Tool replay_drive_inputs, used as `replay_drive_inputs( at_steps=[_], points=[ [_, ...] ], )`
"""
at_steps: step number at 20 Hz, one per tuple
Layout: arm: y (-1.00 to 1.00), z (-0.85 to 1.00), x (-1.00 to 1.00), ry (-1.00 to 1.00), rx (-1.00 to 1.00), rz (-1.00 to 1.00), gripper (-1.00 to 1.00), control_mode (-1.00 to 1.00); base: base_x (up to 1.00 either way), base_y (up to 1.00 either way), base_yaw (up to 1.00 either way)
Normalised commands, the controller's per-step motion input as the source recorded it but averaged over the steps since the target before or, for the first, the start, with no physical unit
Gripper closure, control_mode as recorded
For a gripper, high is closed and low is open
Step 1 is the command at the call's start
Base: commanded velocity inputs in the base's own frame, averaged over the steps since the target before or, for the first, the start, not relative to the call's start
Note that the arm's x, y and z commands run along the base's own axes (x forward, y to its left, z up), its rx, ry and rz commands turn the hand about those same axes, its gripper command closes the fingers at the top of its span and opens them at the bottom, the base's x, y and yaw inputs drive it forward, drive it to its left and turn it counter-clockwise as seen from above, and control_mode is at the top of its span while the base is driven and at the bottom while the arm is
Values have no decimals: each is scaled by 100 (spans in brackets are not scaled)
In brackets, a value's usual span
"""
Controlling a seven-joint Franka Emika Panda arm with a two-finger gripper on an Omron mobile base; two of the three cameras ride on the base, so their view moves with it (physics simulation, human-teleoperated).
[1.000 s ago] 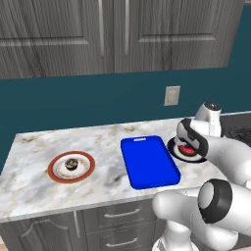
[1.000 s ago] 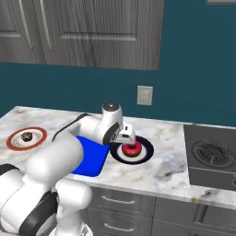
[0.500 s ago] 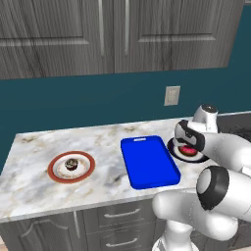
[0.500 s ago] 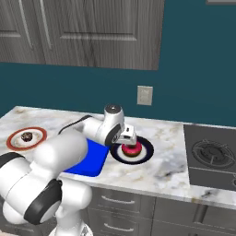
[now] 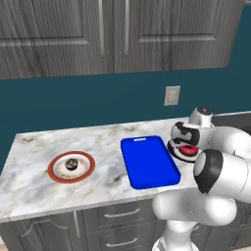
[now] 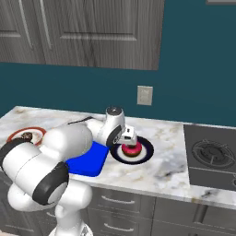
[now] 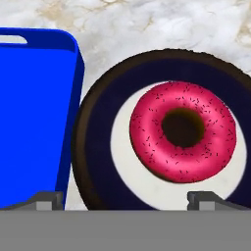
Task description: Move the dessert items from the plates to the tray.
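Nothing has been moved to the tray yet. At the left of the bench (image 5: 29,181), the cupcake (image 5: 71,164) is seen on the white plate (image 5: 86,168). In the middle, the tray (image 5: 147,162) lies bare. At the right, the donut (image 7: 182,131) is seen on the navy plate (image 7: 95,147) (just beside the tray). The tool (image 6: 127,137) is held over the donut with its tips (image 7: 203,197) wide apart, and nothing is gripped. Both items are left to carry.
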Motion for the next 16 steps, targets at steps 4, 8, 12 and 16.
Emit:
replay_drive_inputs(
  at_steps=[4,8,12,16],
  points=[
    [-8,-14,24,0,0,0,-100,-100,0,0,0],
    [-11,-12,25,0,0,0,-100,-100,0,0,0],
    [-9,-14,22,0,0,0,-100,-100,0,0,0],
    [-2,-19,7,0,0,0,-100,-100,0,0,0]
  ],
)
